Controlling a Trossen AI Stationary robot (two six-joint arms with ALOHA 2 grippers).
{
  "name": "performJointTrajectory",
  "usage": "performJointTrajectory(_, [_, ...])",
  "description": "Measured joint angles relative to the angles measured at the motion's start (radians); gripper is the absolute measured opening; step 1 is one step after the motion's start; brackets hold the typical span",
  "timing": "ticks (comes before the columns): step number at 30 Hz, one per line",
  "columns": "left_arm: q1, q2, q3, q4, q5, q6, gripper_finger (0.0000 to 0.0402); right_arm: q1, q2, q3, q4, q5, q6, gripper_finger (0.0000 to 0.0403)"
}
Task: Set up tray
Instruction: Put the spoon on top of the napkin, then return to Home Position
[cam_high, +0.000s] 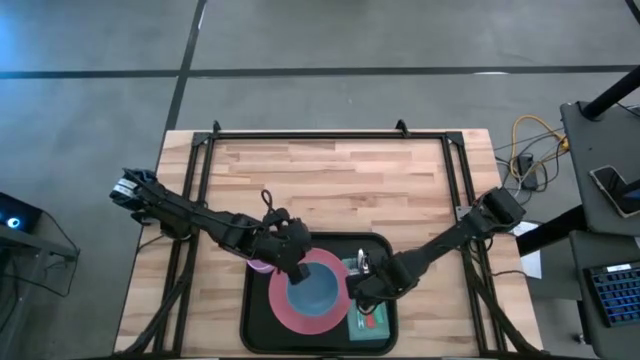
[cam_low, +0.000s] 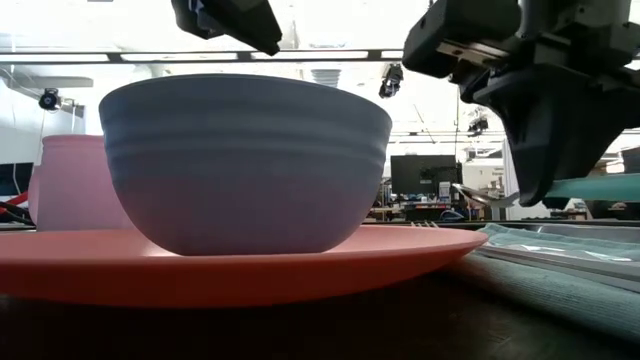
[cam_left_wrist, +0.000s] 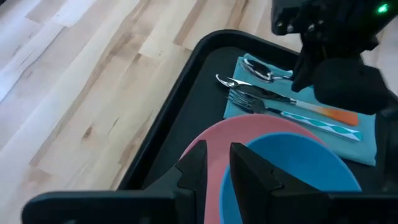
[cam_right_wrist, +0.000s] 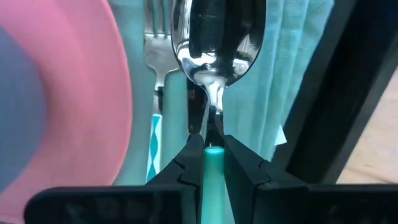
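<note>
The tray (cam_high: 262, 300) sat at the table's (cam_high: 330, 180) six o'clock edge, holding a pink plate (cam_high: 283, 308) with a blue bowl (cam_high: 314, 290). At the plate's three o'clock lay a teal napkin (cam_left_wrist: 367, 137). The right gripper (cam_right_wrist: 213, 146) was clamped on a spoon (cam_right_wrist: 217, 37) above the napkin, beside a fork (cam_right_wrist: 157, 37). The left gripper (cam_left_wrist: 214, 163) hovered with its fingers close together over the plate's ten o'clock rim, holding nothing.

readable text: none in any view
labels, brands, numbers: none legible on the large flat black rectangular tray (cam_high: 262, 322), the round pink plate (cam_high: 281, 306) or the blue bowl (cam_high: 314, 290)
screens: the dark monitors in the room behind the table (cam_low: 425, 176) are too far off to read
</note>
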Motion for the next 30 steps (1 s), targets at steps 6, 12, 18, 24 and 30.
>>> performJointTrajectory(6, [0.0, -0.005, -0.001, -0.004, 0.0, 0.0, 0.005, -0.001, 0.011, 0.0, 0.036, -0.032, -0.001, 0.0036])
performJointTrajectory(12, [0.0, -0.006, -0.008, -0.012, -0.001, 0.0, 0.005, 0.0, 0.061, -0.001, 0.034, -0.111, 0.028, 0.0045])
performJointTrajectory(18, [0.0, -0.007, -0.008, -0.018, -0.003, 0.0, 0.005, 0.0, 0.064, -0.001, 0.046, -0.107, 0.028, 0.0086])
performJointTrajectory(24, [0.0, -0.031, -0.008, -0.018, -0.004, 0.0, 0.005, 0.0, -0.013, 0.002, -0.033, -0.074, 0.011, 0.0137])
performJointTrajectory(30, [0.002, -0.082, -0.008, -0.018, -0.022, 0.015, 0.005, 0.02, -0.141, 0.026, -0.108, 0.13, -0.085, 0.0169])
